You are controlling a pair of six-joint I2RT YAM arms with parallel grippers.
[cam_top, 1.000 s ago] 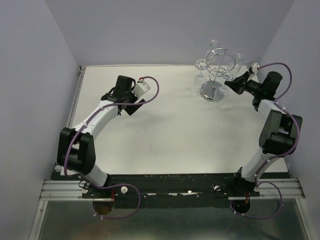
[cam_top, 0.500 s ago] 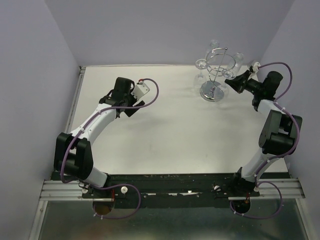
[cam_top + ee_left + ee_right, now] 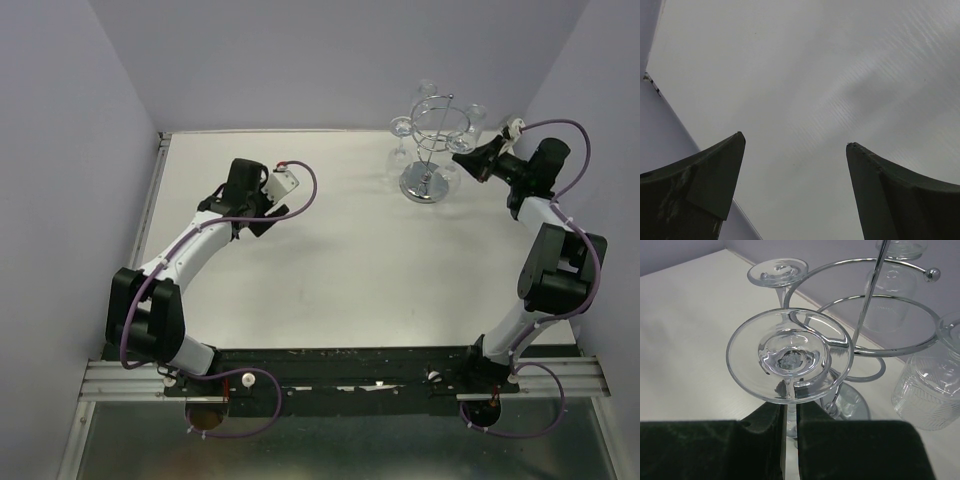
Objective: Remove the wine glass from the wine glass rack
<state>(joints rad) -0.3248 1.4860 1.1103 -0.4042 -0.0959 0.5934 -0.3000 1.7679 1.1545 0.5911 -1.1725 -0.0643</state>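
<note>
one wine glass [image 3: 789,357] stem clamped between right jaws

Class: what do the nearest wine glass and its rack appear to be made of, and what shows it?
Wine glass: seemingly clear glass, glossy; the table shows through its foot, with bright highlights, though clear plastic is possible. Wine glass rack: likely chromed metal wire, mirror-polished, reflecting its surroundings.

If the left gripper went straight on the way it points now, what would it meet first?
Most likely the bare white table: in the left wrist view only that surface lies between the open fingers of the left gripper. Depth is hard to judge.
</note>
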